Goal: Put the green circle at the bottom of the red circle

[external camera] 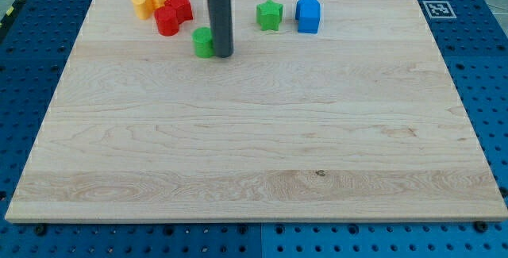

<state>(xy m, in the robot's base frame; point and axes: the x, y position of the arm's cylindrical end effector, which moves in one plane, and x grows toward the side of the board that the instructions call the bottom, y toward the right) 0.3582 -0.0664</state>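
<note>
Green circle [204, 42], a short round block, low and right of the red circle [167, 21]; my tip [223, 55] touching its right side; no pincer visible

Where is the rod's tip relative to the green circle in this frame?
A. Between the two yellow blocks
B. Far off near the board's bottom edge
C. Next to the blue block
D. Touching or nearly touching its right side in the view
D: my tip stands right against the view's right side of the green circle, which sits below and to the right of the red circle.
</note>
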